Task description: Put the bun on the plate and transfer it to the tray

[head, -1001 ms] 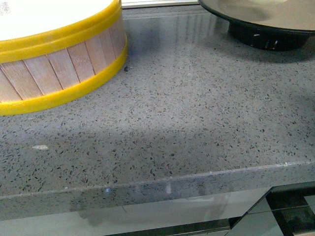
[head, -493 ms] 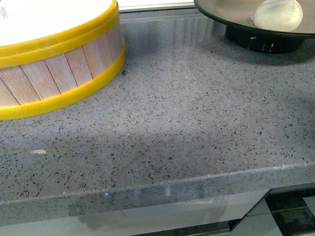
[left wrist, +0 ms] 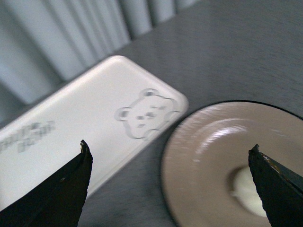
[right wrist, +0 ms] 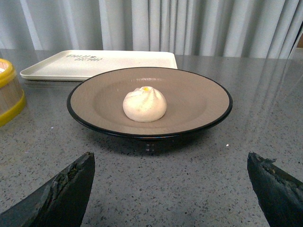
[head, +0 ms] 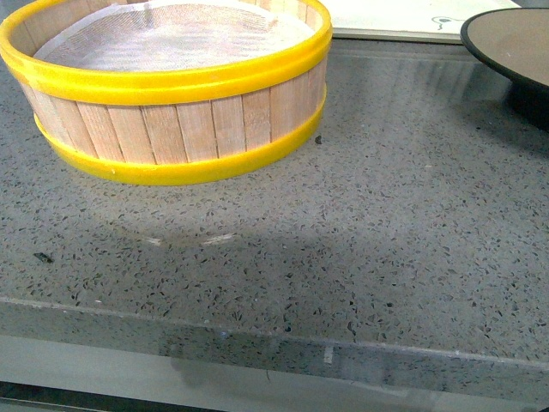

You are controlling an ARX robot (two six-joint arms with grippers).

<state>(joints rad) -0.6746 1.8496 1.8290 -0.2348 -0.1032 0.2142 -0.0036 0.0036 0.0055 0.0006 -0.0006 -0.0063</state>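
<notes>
The cream-white bun (right wrist: 144,104) sits in the middle of the tan plate (right wrist: 189,101) with a black rim. The cream tray (right wrist: 102,64) lies just behind the plate. My right gripper (right wrist: 170,163) is open, low over the counter, facing the plate from a short way off. My left gripper (left wrist: 170,151) is open above the plate (left wrist: 208,156) and the tray (left wrist: 85,127) with its bear drawing; the bun (left wrist: 246,194) shows partly beside one finger. In the front view only the plate's edge (head: 506,47) and a strip of the tray (head: 386,17) show, and neither gripper.
A round wooden steamer basket (head: 171,129) with yellow bands and a white cloth liner stands at the left on the grey speckled counter (head: 343,240). Its edge also shows in the right wrist view (right wrist: 7,92). The counter's front edge runs along the bottom. Grey curtains hang behind.
The front view has shifted: the steamer basket now sits further right and a little higher, showing its liner. The plate now shows at the right edge, and the bun seen half a second ago is out of that view.
</notes>
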